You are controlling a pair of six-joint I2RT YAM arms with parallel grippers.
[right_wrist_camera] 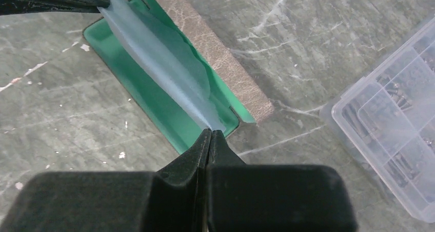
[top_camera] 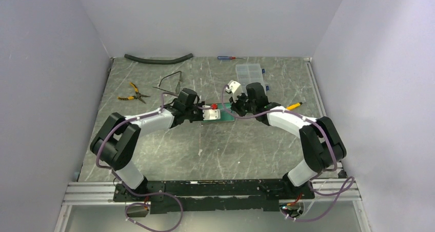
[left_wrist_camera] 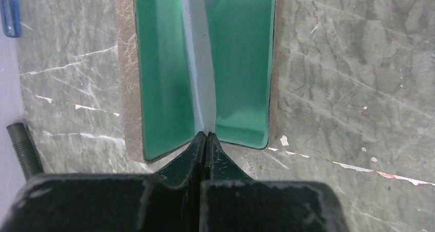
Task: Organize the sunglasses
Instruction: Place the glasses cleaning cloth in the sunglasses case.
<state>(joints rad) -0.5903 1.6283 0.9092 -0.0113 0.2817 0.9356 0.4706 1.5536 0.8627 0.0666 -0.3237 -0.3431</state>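
Note:
The sunglasses (top_camera: 172,84), thin dark wire frames, lie on the table at the back left, apart from both grippers. The brown case (top_camera: 221,114) lies open at the table's middle, its teal lining up, and also shows in the left wrist view (left_wrist_camera: 164,78) and the right wrist view (right_wrist_camera: 154,103). My left gripper (top_camera: 205,112) and right gripper (top_camera: 237,108) stand at its two ends. Each is shut on an end of a pale blue-grey cloth (right_wrist_camera: 159,57), held stretched just over the lining; it shows edge-on in the left wrist view (left_wrist_camera: 200,62). The left pinch (left_wrist_camera: 205,134) and right pinch (right_wrist_camera: 210,131) are tight.
Yellow-handled pliers (top_camera: 132,92) lie left of the sunglasses. A black hose (top_camera: 159,59) and a screwdriver (top_camera: 225,58) lie along the back wall. A clear compartment box (top_camera: 250,75) sits behind the right gripper, also in the right wrist view (right_wrist_camera: 390,119). A yellow pen (top_camera: 293,106) lies at the right.

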